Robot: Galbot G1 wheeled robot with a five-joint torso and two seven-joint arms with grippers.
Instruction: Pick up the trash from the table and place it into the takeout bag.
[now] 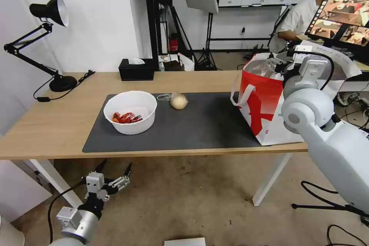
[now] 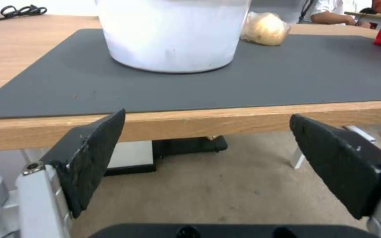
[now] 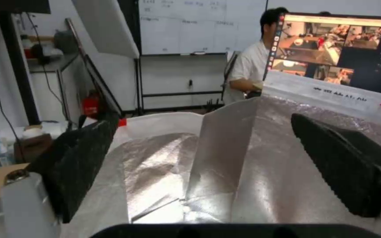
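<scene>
Table (image 1: 46, 130) of light wood carried a dark grey mat (image 1: 207, 123), with three task items on the mat. White round bowl (image 1: 130, 111) sat on the mat's left part, red crayfish shells (image 1: 126, 117) inside it. Bun in clear bag (image 1: 178, 101) lay just right of the bowl, near the mat's far edge, apart from the bowl. Takeout bag (image 1: 261, 103), white with a red panel, stood upright at the mat's right end, its mouth open and silver foil lining (image 3: 225, 165) exposed. White strap handle (image 1: 242, 94) hung on the bag's left face.

Left gripper (image 1: 115, 173) hung below the table's front edge, under the bowl's side of the table, fingers spread wide and nothing between them. In the left wrist view its black pads (image 2: 93, 155) framed the table edge, with the bowl and bun beyond. Right gripper (image 3: 217, 165) was over the bag's open mouth, jaws parted and empty, pads (image 3: 344, 165) on either side of the foil interior. From the head view the right arm (image 1: 311, 111) reached over the bag's right side and hid part of it.

Black tissue box (image 1: 136, 69) stood at the table's far edge behind the bowl. Black desk lamp (image 1: 50, 11) stood on the table's far left corner.
</scene>
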